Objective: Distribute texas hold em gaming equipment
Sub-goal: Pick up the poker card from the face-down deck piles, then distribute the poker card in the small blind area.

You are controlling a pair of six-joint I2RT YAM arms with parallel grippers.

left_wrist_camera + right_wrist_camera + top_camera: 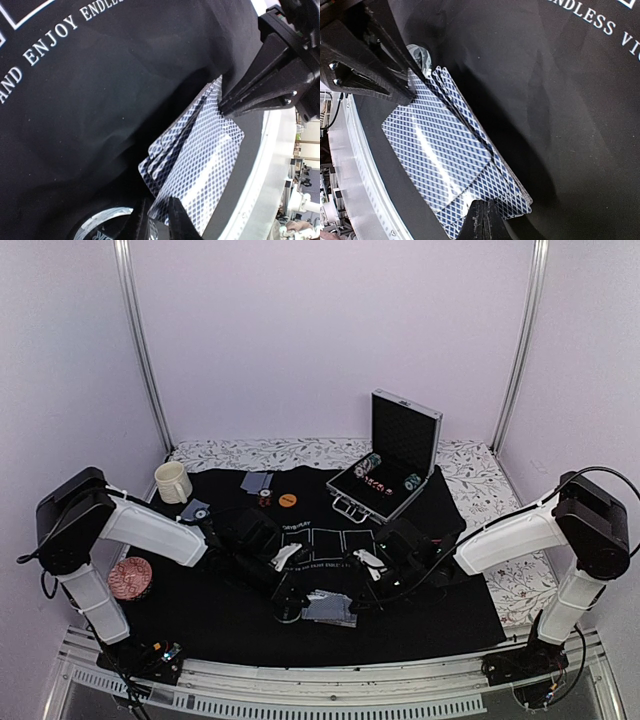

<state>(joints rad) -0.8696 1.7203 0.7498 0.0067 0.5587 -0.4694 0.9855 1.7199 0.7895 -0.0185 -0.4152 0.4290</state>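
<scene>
Fanning slightly at one corner, the pack of cards (445, 150) sits low over the near middle of the black mat (200, 620), pinched at one end by the right gripper (482, 215), whose jaws are closed tight on it, while the left gripper (161, 217) straddles the opposite end with fingers (181, 225) narrowly parted, so whether it grips or merely brackets the cards I cannot tell. This looks like the dealing step; next, one gripper must clearly own the pack so a single card can slide free without dragging its neighbours, then go to a player's spot.
</scene>
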